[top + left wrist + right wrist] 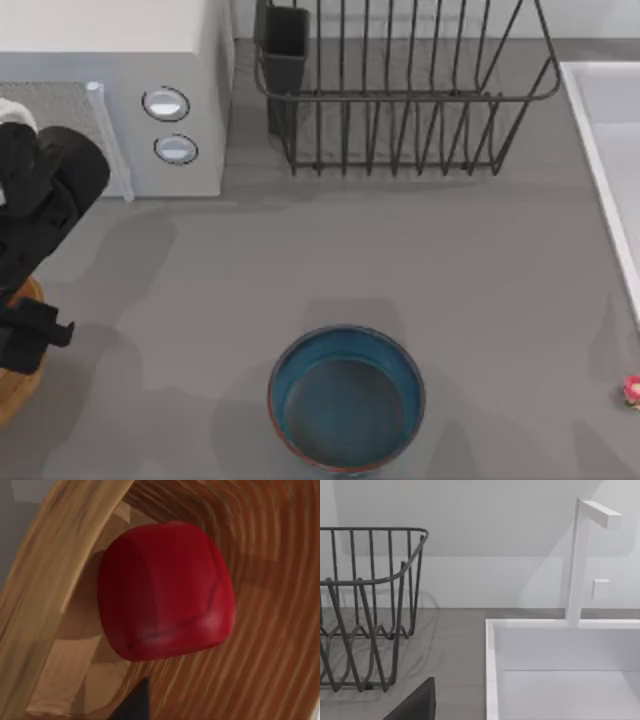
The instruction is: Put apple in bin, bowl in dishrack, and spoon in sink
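Top view: the dishrack (405,100) stands at the table's far edge, my landmark. Right of it, the sink (600,150) runs along the table's right side. Nearer than the rack sits the blue bowl (346,398), upright. Far left of the rack, the bin (18,385) lies under my left arm, whose gripper (30,330) hangs over it; whether its fingers are parted I cannot tell. Left wrist view puts the apple (165,590) inside the bin, directly below that gripper. I can make out no spoon; only a small pink-red thing shows far to the bowl's right, at the picture's edge.
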Controlling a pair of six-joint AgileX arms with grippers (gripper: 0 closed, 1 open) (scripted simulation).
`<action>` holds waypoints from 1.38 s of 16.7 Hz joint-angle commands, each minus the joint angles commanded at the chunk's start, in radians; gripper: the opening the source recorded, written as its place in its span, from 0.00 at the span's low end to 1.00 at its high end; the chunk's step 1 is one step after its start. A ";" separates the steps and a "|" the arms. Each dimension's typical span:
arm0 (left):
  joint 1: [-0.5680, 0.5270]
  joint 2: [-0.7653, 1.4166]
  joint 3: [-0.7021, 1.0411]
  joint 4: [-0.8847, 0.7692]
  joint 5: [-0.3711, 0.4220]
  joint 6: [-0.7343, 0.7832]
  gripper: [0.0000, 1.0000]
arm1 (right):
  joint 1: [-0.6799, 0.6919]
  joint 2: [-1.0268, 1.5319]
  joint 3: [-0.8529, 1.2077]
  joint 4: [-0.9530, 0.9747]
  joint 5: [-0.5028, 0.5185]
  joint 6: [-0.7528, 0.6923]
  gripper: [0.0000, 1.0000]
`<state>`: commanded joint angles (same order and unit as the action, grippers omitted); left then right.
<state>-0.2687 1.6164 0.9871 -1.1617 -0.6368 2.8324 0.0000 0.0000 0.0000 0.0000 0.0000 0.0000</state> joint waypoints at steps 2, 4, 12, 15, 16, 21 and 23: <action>0.000 0.000 0.000 0.000 0.000 0.000 1.00 | 0.000 0.000 0.000 0.000 0.000 0.000 1.00; 0.000 0.000 0.000 0.000 0.000 0.000 1.00 | 0.000 0.000 0.000 0.000 0.000 0.000 1.00; -0.009 -0.051 -0.028 0.034 0.023 -0.058 1.00 | 0.000 0.000 0.000 0.000 0.000 0.000 1.00; -0.019 -0.168 -0.100 0.118 0.083 -0.201 1.00 | 0.000 0.000 0.000 0.000 0.000 0.000 1.00; -0.021 -0.217 -0.133 0.154 0.109 -0.271 1.00 | 0.000 0.000 0.000 0.000 0.000 0.000 1.00; -0.014 -0.516 -0.343 0.366 0.256 -0.759 1.00 | 0.000 0.000 0.000 0.000 0.000 0.000 1.00; -0.002 -0.649 -0.441 0.461 0.318 -1.020 1.00 | 0.000 0.000 0.000 0.000 0.000 0.000 1.00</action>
<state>-0.2707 0.9673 0.5457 -0.7010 -0.3184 1.8122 0.0000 0.0000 0.0000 0.0000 0.0000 0.0000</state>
